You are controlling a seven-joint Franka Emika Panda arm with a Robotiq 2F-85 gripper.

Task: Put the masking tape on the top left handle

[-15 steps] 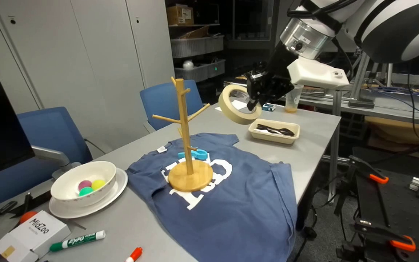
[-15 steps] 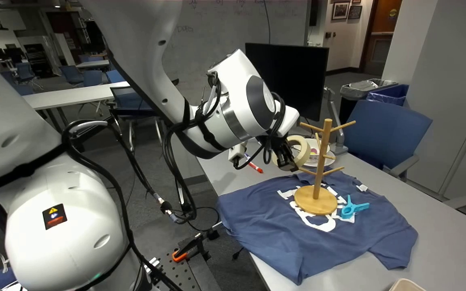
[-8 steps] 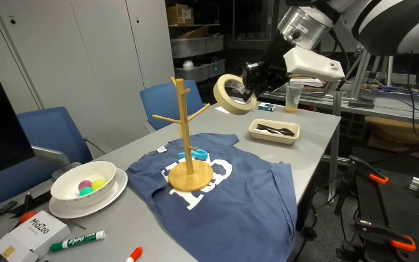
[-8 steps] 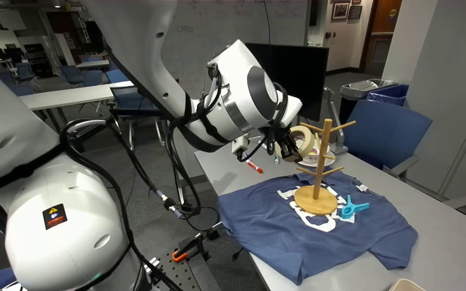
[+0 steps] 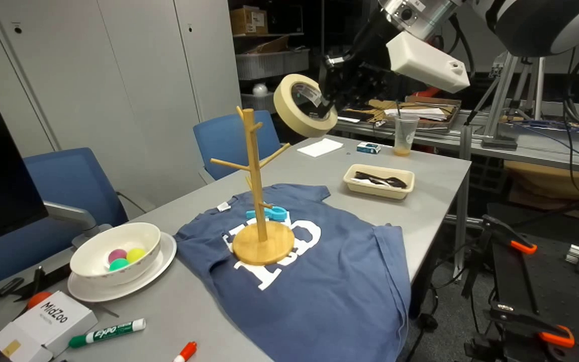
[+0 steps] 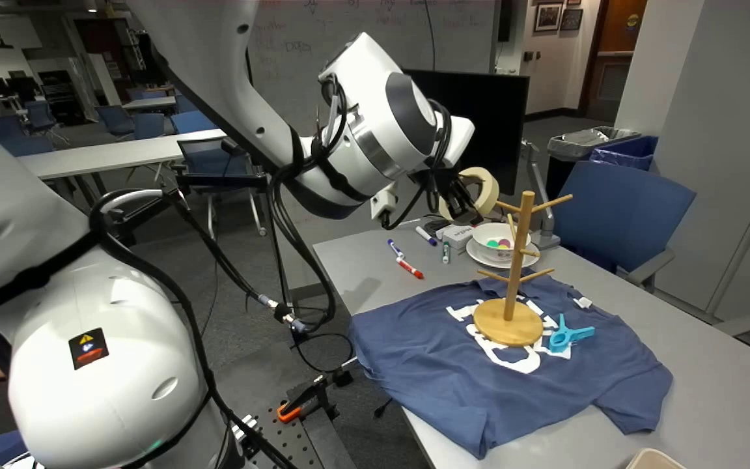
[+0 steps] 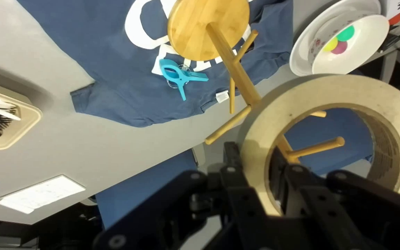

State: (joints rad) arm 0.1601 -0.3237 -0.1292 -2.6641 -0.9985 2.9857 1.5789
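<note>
My jaws gripped the tape by its rim, having just raised it about level with the top left handle, on the side nearer my edge of the worktop; threading, not yet done, looked feasible.

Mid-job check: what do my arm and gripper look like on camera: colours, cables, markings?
The glossy white, rounded robot arm has a dark grey curved panel and silver metal collar. Black cables are strapped along it; a black square sticker shows a yellow warning triangle. The black, jointed metal-look gripper has round bolt heads. A white block-shaped housing sits beside it.
</note>
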